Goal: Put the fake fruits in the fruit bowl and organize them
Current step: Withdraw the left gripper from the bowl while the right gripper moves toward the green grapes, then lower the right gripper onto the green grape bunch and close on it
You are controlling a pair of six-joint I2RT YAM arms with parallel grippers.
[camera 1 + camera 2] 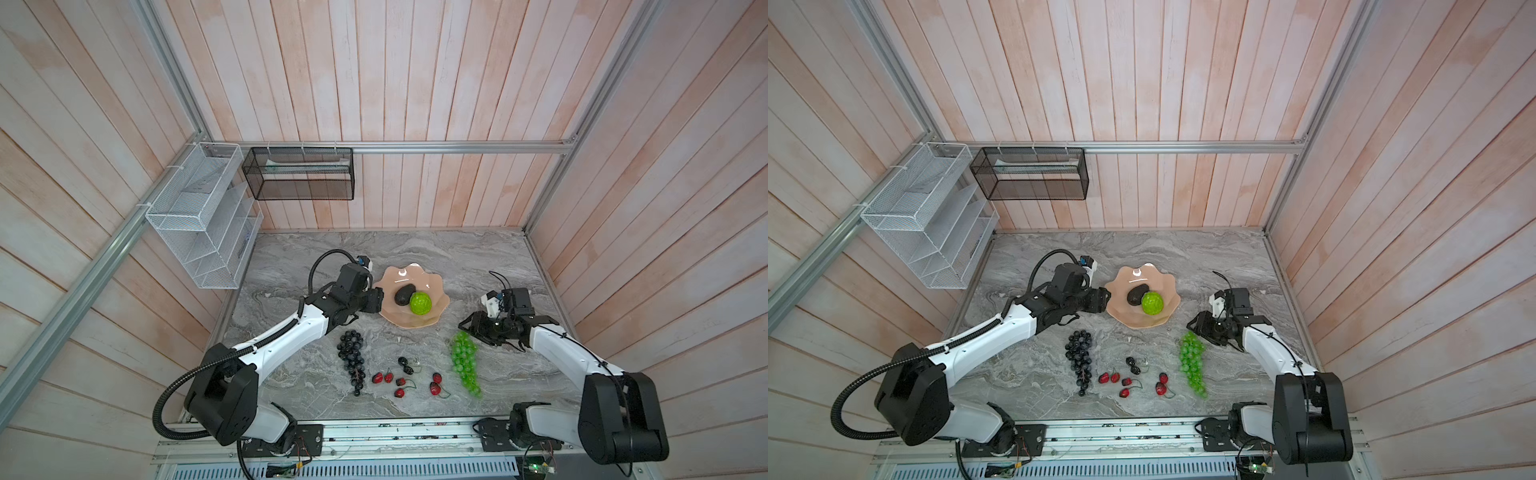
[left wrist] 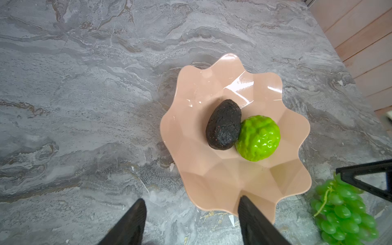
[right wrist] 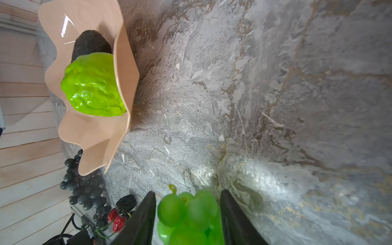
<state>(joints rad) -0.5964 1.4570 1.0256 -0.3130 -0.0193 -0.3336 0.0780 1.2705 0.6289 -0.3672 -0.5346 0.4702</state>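
Observation:
The peach fruit bowl (image 1: 399, 275) (image 2: 212, 176) holds a black avocado (image 1: 402, 295) and a bright green knobbly fruit (image 1: 420, 303). My left gripper (image 1: 380, 300) (image 2: 192, 199) hangs open at the bowl's left rim, with nothing between its fingers. On the table in front lie a dark purple grape bunch (image 1: 351, 357), small red cherries (image 1: 399, 381) with black berries (image 1: 405, 365), and a green grape bunch (image 1: 465, 365). My right gripper (image 1: 464, 332) (image 3: 187, 194) straddles the top of the green grapes (image 3: 186, 210). Its jaws are open, with slim gaps on either side. The bunch looks blurred.
A white wire basket (image 1: 199, 216) hangs on the left wall and a black mesh basket (image 1: 299, 174) on the back rail, both above the table. Wooden walls close in the grey marble table (image 1: 478, 266) on three sides.

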